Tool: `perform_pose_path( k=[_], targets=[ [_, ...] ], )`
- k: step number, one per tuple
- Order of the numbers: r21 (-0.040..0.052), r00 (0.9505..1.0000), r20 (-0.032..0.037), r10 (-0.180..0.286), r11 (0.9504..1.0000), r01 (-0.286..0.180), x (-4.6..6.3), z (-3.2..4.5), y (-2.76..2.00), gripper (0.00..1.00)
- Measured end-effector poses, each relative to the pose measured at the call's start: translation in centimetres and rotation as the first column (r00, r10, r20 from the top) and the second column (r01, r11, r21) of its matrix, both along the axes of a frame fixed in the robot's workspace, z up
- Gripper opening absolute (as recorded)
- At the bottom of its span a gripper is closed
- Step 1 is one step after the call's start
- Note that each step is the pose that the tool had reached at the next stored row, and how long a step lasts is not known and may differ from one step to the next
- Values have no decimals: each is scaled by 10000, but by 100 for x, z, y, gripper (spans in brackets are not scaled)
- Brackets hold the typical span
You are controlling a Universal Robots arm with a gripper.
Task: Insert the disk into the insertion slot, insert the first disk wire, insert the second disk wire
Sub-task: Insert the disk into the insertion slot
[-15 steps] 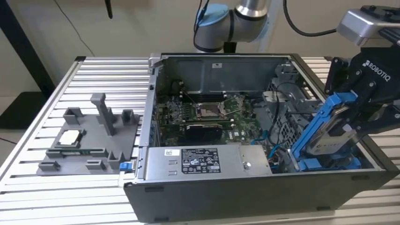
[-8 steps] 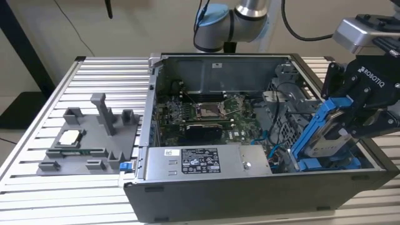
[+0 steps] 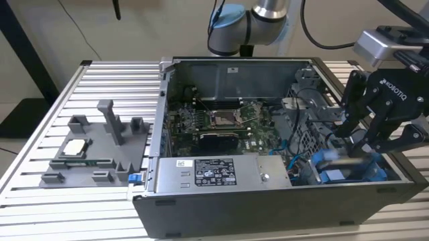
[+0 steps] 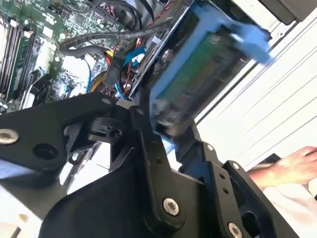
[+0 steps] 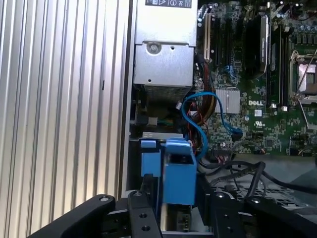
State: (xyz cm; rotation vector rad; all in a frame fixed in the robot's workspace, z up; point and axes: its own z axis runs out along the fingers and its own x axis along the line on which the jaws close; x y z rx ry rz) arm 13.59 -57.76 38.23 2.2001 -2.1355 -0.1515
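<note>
Black fingers [image 4: 148, 148] of the gripper [image 5: 176, 201] are just above one end of the disk [image 4: 198, 74] in its blue frame. Gripper and disk are at the insertion slot [image 3: 335, 176] in a corner of the open computer case [image 3: 268, 211], at the exterior view's right, beside the power supply [image 3: 214, 173]. The case sits on a slatted metal table [image 3: 27, 201].

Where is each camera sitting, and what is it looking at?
Exterior view: off the arm, higher than the table, looking down into the open computer case; shows the arm and the gripper just above the disk.
First wrist view: on the wrist, looking past the fingers at the disk, power-supply box and motherboard.
Second wrist view: on the wrist, looking along the fingers at the disk; a person's hand shows too.
Shared: all show the disk.
</note>
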Motion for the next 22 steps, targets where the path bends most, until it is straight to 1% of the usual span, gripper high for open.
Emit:
perform_pose_path(
  k=[2, 5, 8, 10, 12, 15, 17, 18, 20, 22],
  targets=[
    [100, 10000, 0, -1, 9999, 1, 0, 15, 0, 47],
    [291, 10000, 15, -7, 9996, 6, 0, 30, 0, 47],
    [485, 10000, 67, -16, 9988, 13, 0, 39, 1, 47],
    [626, 9999, 121, -24, 9980, 17, 0, 42, 1, 47],
    [793, 9998, 203, -33, 9968, 17, -1, 42, 1, 47],
    [1069, 9993, 376, -53, 9943, 13, -4, 42, 1, 47],
    [1228, 9988, 480, -68, 9924, 9, -8, 43, 1, 47],
    [1291, 9986, 518, -76, 9916, 8, -12, 46, 1, 47],
    [1378, 9983, 572, -91, 9905, 11, -21, 59, 1, 47],
    [1459, 9977, 665, -114, 9893, 16, -30, 62, 3, 47]
  ],
)
